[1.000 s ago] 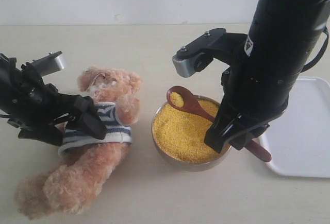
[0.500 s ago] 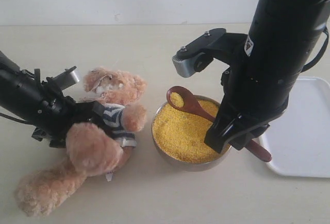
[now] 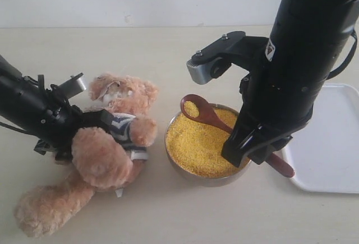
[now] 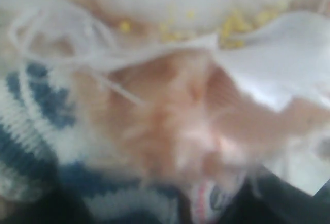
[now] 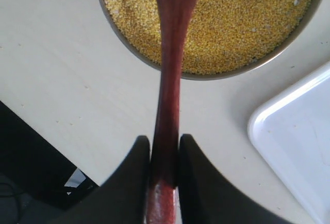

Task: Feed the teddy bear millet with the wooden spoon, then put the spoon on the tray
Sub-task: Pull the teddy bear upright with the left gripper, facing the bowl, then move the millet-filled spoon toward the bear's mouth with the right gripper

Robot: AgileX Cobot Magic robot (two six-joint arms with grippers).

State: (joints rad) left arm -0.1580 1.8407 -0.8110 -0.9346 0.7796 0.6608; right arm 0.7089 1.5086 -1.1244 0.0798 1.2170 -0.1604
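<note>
nearest, the teddy bear (image 3: 101,162) sits tilted at 9 o'clock of the metal bowl (image 3: 208,180). the left gripper (image 3: 101,125) is sunk in its striped shirt; if it grips, i cannot tell. the right gripper (image 5: 165,149) pinches the wooden spoon (image 3: 205,113) by the handle, above the millet (image 3: 193,143). the tray (image 3: 331,160) lies at 3 o'clock.
</note>
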